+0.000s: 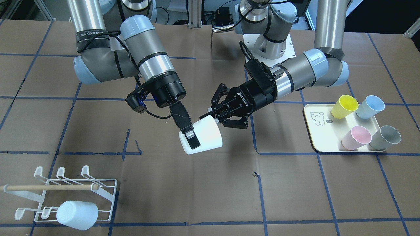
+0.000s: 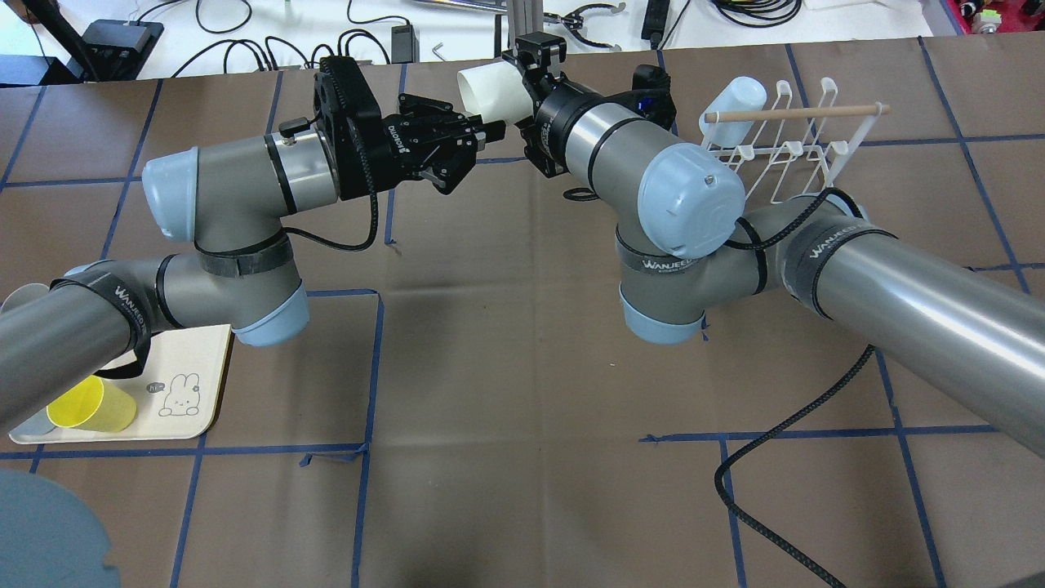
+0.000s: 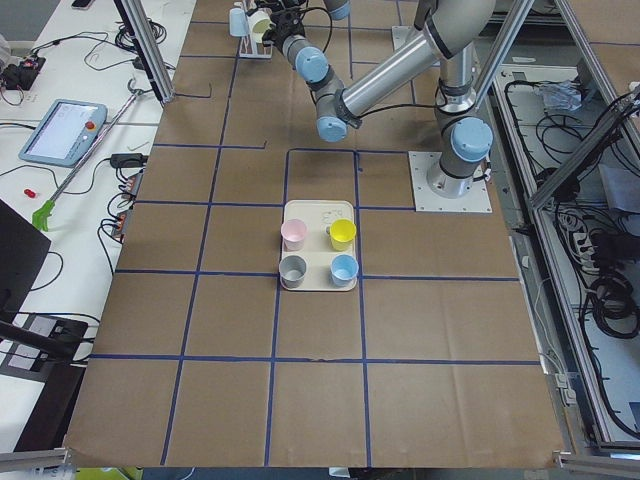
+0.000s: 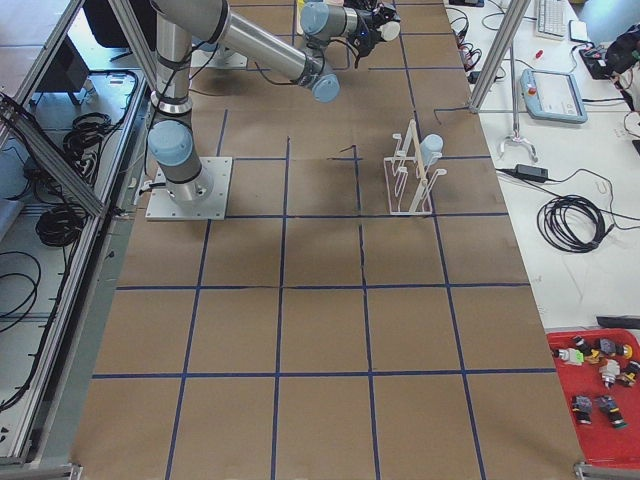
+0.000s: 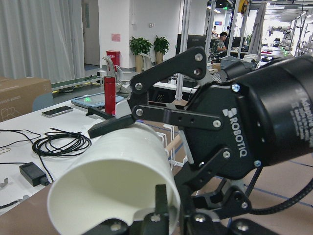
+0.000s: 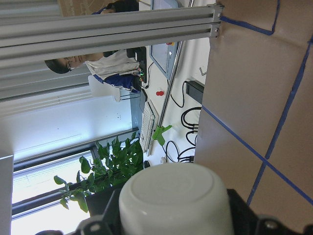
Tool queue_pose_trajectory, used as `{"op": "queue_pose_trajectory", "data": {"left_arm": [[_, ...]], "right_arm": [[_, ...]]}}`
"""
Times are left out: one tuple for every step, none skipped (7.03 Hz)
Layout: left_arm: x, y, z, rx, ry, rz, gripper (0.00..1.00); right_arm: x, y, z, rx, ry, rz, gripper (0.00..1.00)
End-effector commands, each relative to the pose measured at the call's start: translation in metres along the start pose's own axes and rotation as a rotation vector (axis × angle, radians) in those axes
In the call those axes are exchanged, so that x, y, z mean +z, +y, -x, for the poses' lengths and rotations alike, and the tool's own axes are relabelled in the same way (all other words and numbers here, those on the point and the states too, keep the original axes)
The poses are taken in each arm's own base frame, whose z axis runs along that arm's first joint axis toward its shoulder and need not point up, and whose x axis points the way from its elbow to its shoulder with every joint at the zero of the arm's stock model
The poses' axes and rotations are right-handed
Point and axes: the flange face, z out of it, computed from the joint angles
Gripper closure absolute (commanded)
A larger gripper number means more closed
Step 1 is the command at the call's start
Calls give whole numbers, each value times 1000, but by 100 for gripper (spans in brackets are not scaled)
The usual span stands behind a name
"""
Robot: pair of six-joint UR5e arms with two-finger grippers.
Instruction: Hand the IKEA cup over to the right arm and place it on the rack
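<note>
Pincer of the right arm [image 1: 189, 132] clamps the white IKEA cup [image 1: 205, 136] in mid-air above the worktop [image 1: 210, 183]; left pincer [image 1: 213, 113] still grips its rim. Handover is still under way; racking [image 1: 70, 193] remains.

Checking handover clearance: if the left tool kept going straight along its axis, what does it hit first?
The white cup. The left tool points at its open mouth, its fingers already at the cup's rim, one inside as the left wrist view shows. The right tool is clamped on the cup's other end, so that comes next.
</note>
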Motion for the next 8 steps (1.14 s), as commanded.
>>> {"op": "queue_pose_trajectory", "data": {"left_arm": [[0,-2,2,6,-3,-2,16],[0,-2,1,4,0,-3,9],[0,-3,1,1,1,-4,4],[0,-3,1,1,1,-4,2],[-2,-3,3,-1,-8,-1,1],[-12,-1,14,-16,-33,1,1],[-47,7,43,-41,-102,-8,1],[-73,6,59,-44,-157,-16,1]], "right_arm": [[0,0,0,-2,0,1,46],[0,0,0,-2,0,1,47],[0,0,0,-2,0,1,48],[0,0,0,-5,-1,1,49],[1,-2,0,-5,-2,-2,49],[1,-12,4,-2,-11,-15,50],[0,-34,8,6,-19,-34,50],[-4,-60,15,-34,-29,-38,51]]}}
